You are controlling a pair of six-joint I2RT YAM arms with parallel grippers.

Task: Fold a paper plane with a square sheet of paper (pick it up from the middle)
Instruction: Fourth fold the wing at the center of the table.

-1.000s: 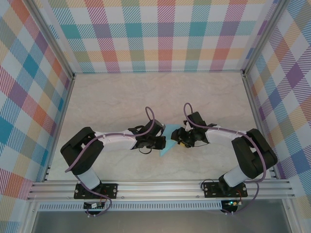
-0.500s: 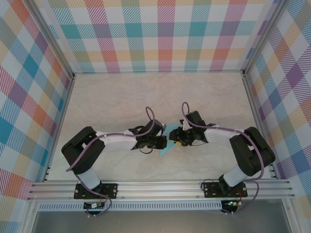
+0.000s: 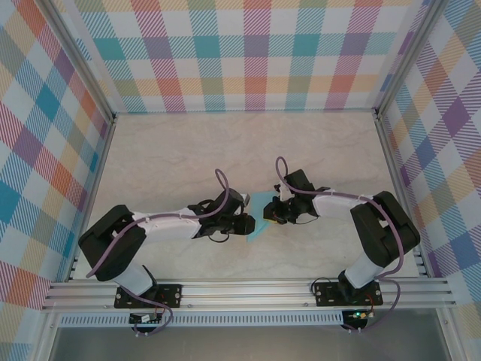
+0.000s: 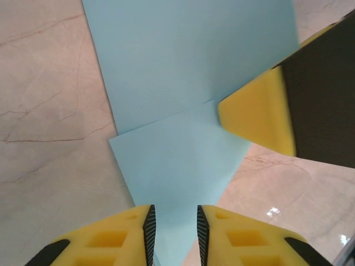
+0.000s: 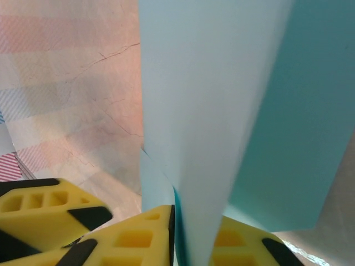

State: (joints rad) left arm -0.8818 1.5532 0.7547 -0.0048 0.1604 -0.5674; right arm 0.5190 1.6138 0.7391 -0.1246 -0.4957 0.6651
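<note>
Pale veined marble desk [image 3: 173, 158] inside plaid walls [image 3: 255, 53], aluminium frame rail [image 3: 248, 289] along the near edge.
The part-folded light blue sheet of paper [image 3: 259, 227] sits mid-desk between both arms. The right tool [image 3: 275, 213] is clamped on one edge, the paper rising from its yellow pads. The left tool [image 4: 176, 216] stands narrowly parted, with the sheet's pointed end in the gap between its fingers.

Robotics laboratory test cell, pale marble-patterned desk [image 3: 188, 150] enclosed on three sides by multicoloured plaid panels [image 3: 255, 53], aluminium-profile frame [image 3: 248, 289] along the near edge, cabled left arm [image 3: 161, 224] and right arm [image 3: 346, 203] bolted to it.
</note>
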